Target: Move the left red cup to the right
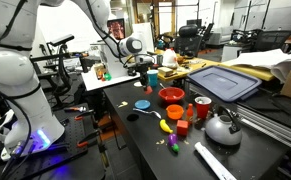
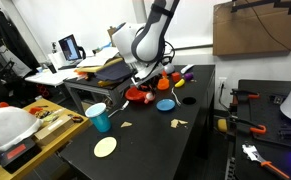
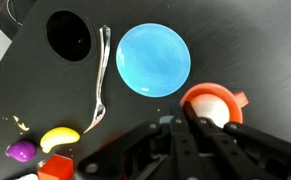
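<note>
The left red cup (image 3: 218,102) is small and red-orange with a pale inside. It sits at the lower right of the wrist view, next to the little blue disc (image 3: 153,59). My gripper (image 3: 181,108) has its fingers drawn close together on the cup's left rim, one outside and one just over the rim. In an exterior view the gripper (image 1: 147,76) hangs just above the cup (image 1: 150,91), behind the blue disc (image 1: 142,104). The gripper (image 2: 151,81) also shows in the exterior view from the opposite end of the table.
A wide red bowl (image 1: 171,96), a taller red cup (image 1: 202,108), a kettle (image 1: 222,128), a banana (image 1: 166,125) and a small red block (image 1: 183,127) lie to the right. A spoon (image 3: 100,80) and a black round hole in the table (image 3: 68,35) lie near the blue disc. A teal cup (image 2: 98,118) stands near the table's edge.
</note>
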{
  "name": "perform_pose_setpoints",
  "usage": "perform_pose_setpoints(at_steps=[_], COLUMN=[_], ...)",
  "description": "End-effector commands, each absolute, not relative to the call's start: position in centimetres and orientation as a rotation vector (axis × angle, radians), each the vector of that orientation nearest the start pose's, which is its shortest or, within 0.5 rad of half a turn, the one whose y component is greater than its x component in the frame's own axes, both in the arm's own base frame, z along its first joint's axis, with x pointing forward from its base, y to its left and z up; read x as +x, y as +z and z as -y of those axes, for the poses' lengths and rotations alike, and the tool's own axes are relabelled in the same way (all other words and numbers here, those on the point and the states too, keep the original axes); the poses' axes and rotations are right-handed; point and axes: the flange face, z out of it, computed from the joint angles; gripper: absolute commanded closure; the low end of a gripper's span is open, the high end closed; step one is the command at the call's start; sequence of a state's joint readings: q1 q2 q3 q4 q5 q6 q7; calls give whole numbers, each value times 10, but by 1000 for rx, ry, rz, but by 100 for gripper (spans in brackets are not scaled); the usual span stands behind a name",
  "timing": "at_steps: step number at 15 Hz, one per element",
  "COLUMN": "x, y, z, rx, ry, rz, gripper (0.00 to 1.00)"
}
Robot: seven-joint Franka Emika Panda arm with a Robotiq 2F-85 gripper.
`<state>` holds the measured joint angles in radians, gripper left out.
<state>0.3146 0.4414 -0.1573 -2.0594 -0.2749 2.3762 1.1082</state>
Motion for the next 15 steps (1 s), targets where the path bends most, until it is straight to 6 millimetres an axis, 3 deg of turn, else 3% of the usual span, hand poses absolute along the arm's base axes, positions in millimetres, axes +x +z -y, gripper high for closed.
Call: perform_pose_setpoints(at_steps=[1,11,15], x=[565,549,546], y=[223,220,214], z=[-87,-149,-160], rx=[-3174,-3105,-3048], ry=[-102,108,220], rz=[-1279,-1018,-956], gripper=[99,99,99])
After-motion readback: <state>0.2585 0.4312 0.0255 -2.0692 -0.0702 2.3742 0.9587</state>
